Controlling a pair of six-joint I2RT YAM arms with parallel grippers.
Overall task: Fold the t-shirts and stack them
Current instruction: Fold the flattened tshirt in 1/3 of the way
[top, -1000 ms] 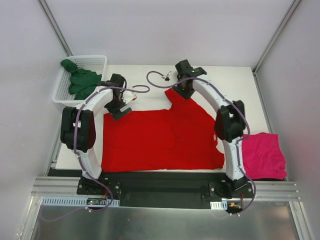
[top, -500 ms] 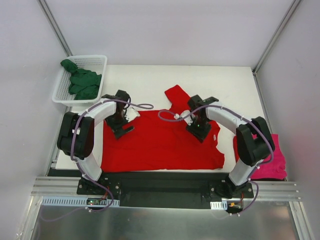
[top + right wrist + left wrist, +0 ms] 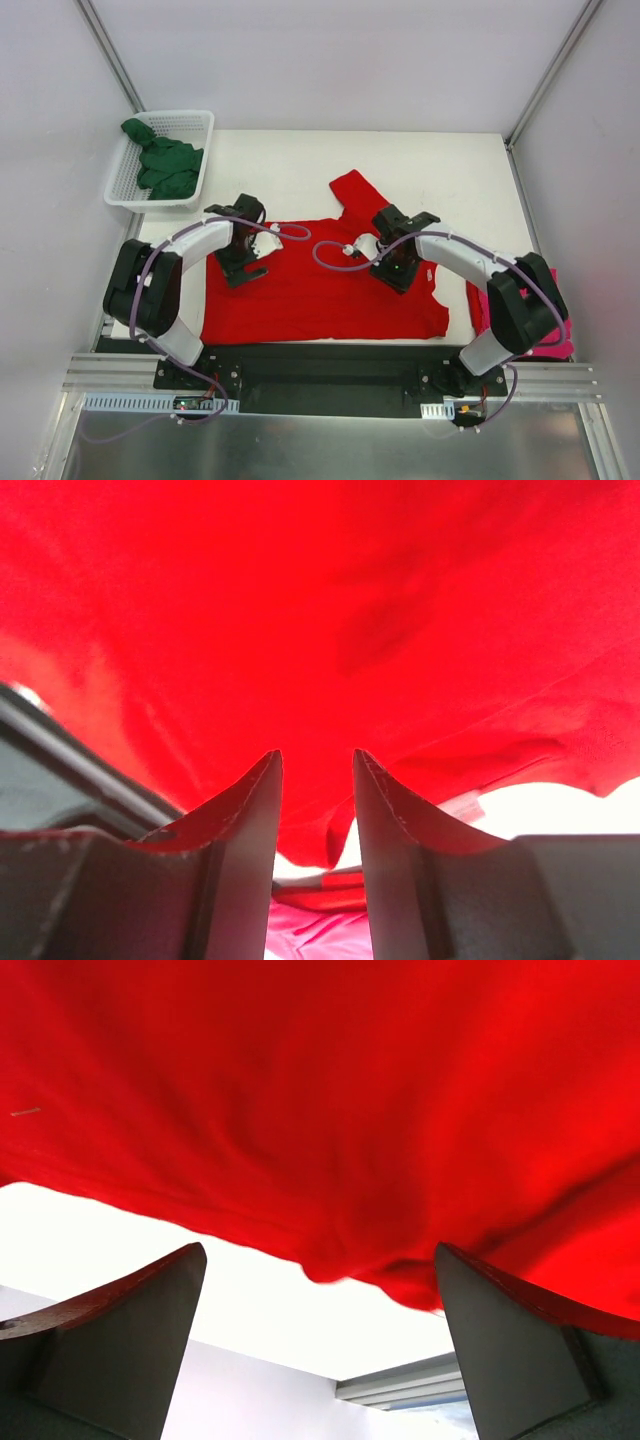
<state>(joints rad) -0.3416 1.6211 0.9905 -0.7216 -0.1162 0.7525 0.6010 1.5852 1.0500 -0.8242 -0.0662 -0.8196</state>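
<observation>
Red tee [image 3: 320, 290] lay spread on the surface [image 3: 450, 180]. Left end effector [image 3: 243, 262] stood wide apart at its far-left edge. Right end effector [image 3: 398, 268] was narrowly apart, red cloth in the gap; clamped or not, unclear.

- White plastic mesh basket [image 3: 118, 190] at upper left of the overhead view, set at the far left corner of a white table [image 3: 450, 165].
- Aluminium rail [image 3: 105, 378] across the lower frame, with a black base plate [image 3: 330, 372] over its middle.
- Brushed metal sheet [image 3: 330, 445] along the bottom edge.
- Slanted metal posts [image 3: 108, 52] in both upper corners, against pale walls [image 3: 330, 60].
</observation>
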